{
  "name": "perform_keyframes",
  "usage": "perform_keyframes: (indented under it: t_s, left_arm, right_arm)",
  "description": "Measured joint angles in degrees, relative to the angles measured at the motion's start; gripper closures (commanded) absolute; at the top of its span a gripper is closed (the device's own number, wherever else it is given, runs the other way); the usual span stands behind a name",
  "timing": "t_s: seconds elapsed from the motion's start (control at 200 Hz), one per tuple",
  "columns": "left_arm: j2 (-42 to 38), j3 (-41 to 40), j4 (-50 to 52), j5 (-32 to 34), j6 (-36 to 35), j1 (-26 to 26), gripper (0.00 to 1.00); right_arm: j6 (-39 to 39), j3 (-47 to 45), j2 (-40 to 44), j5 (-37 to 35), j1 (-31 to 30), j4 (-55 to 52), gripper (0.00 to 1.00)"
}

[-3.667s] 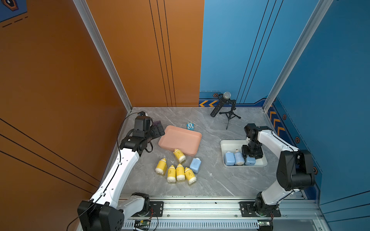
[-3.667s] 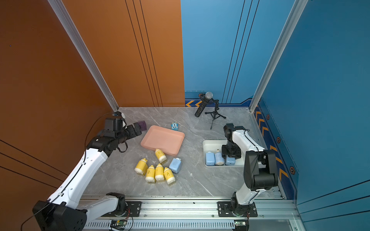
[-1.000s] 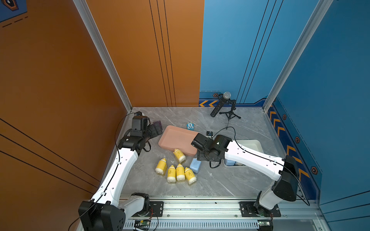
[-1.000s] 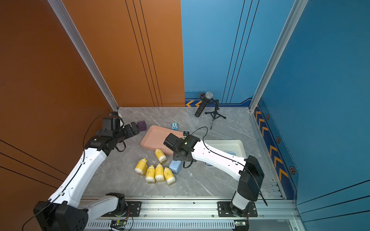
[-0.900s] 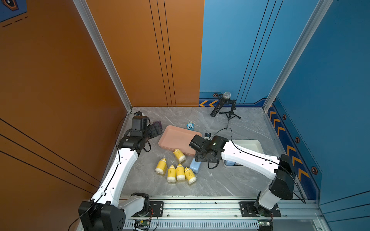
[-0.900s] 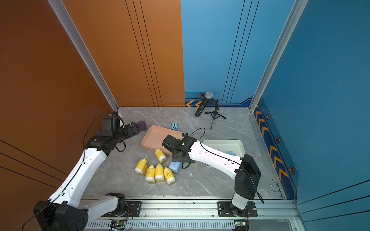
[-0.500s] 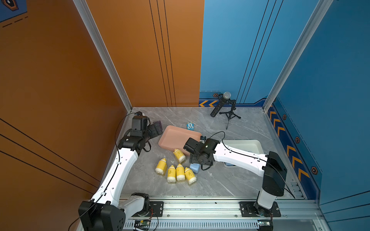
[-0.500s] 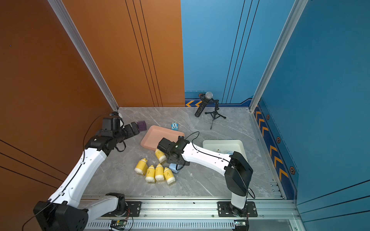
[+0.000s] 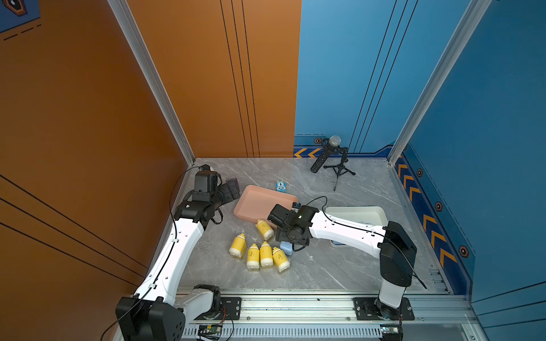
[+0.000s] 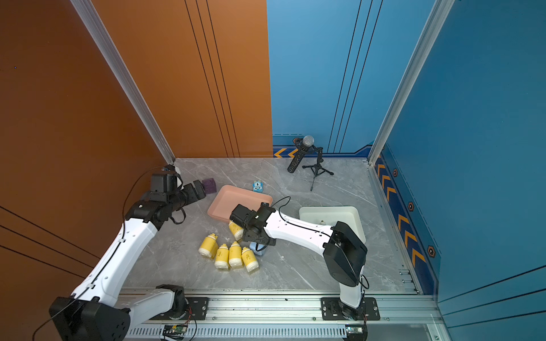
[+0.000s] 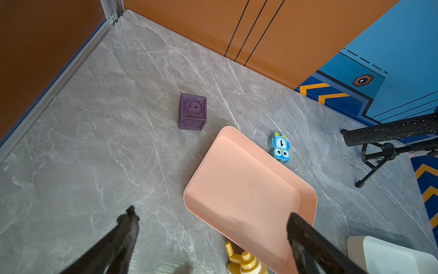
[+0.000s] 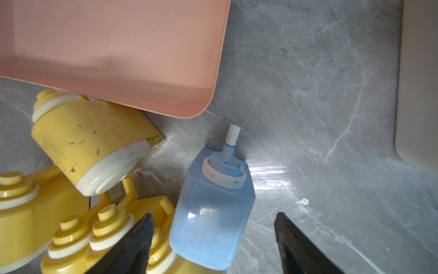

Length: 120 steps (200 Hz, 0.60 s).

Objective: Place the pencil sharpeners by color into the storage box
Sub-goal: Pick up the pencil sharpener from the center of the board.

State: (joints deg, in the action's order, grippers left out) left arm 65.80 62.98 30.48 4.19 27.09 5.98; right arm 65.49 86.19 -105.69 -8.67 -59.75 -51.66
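Several yellow pencil sharpeners (image 9: 260,251) (image 10: 229,251) lie clustered on the grey floor in front of the pink storage box (image 9: 254,200) (image 10: 230,197). One of them (image 12: 90,142) rests against the box rim. One light blue pencil sharpener (image 12: 213,213) (image 9: 286,248) lies at the cluster's right edge. My right gripper (image 12: 214,214) (image 9: 285,236) hangs open over it, one finger on each side, neither touching it. Back by the left wall, my left gripper (image 11: 211,212) (image 9: 229,190) is open and holds nothing. The white storage box (image 9: 372,211) (image 10: 339,212) is partly hidden by the right arm.
A dark purple cube (image 11: 192,111) (image 10: 209,186) sits near the left gripper. A small blue cartoon toy (image 11: 279,148) (image 9: 280,186) lies behind the pink box. A microphone on a tripod (image 9: 331,153) stands at the back wall.
The right arm has swung left from the white box and now hangs over the blue sharpener beside the yellow cluster. The left arm has stayed put.
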Motion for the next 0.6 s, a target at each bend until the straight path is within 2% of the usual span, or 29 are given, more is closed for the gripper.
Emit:
perform_keyframes:
  t_s: [0.601]
  left_arm:
    - [0.0, 0.0, 0.0, 0.0, 0.0, 0.0, 0.02]
  right_arm:
    - [0.5, -0.2, -3.2, 1.7, 0.0, 2.1, 0.24]
